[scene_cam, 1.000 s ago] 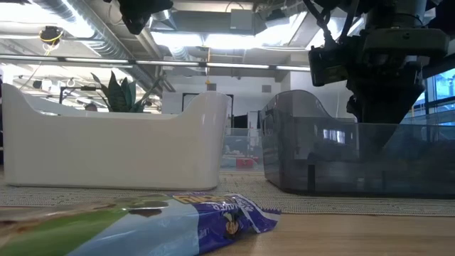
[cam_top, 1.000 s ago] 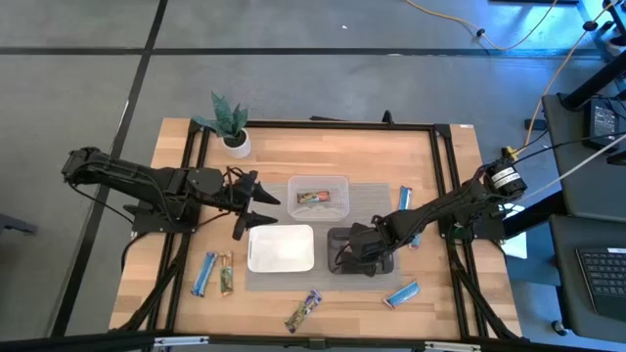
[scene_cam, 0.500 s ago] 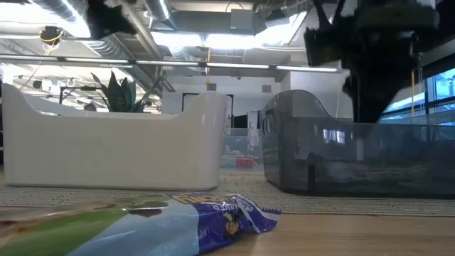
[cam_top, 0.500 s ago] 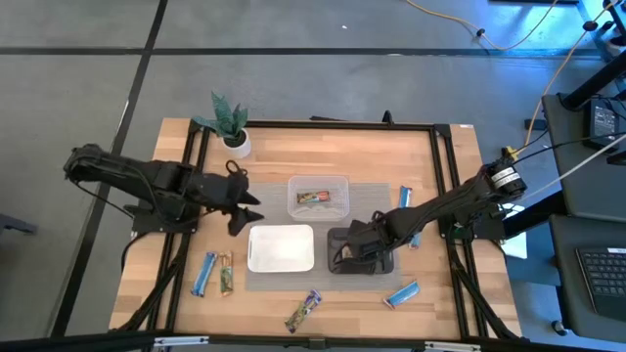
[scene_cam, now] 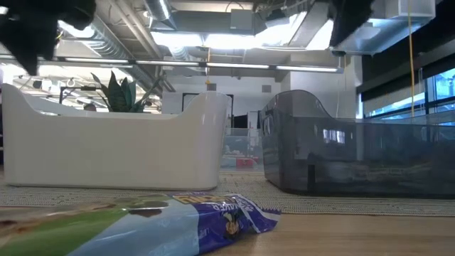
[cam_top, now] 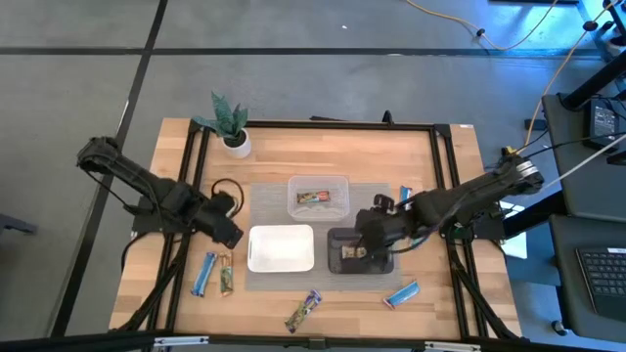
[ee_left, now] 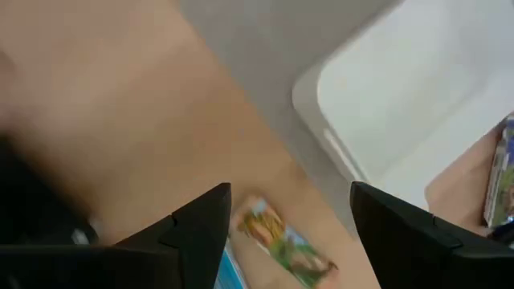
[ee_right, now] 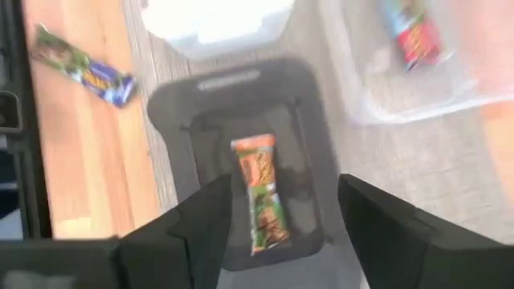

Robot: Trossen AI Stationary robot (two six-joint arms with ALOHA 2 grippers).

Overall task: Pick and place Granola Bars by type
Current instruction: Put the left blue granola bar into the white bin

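My right gripper (cam_top: 377,220) (ee_right: 285,185) hangs open above the black tray (cam_top: 383,264). An orange-green bar (ee_right: 261,201) lies flat on that tray's floor. My left gripper (cam_top: 227,230) (ee_left: 291,201) is open over bare wood left of the white tray (cam_top: 281,247), above a green-orange bar (ee_left: 281,237) (cam_top: 226,274) and a blue bar (cam_top: 203,274). A red-brown bar (cam_top: 313,197) lies in the clear tray (cam_top: 337,182). A green-purple bar (cam_top: 304,311) (scene_cam: 142,220) and a blue bar (cam_top: 402,293) lie near the near edge. Another blue bar (cam_top: 405,198) lies right of the clear tray.
A potted plant (cam_top: 233,137) stands at the far left corner. The three trays sit on a grey mat (cam_top: 264,196) mid-table. A black frame (cam_top: 191,166) runs round the tabletop. Bare wood lies along the far edge.
My right gripper has risen out of the black tray and drawn a little toward the far edge; the orange-green bar now shows lying in the tray. My left gripper has swung from beside the clear tray toward the table's left and near edge, toward the two bars there.
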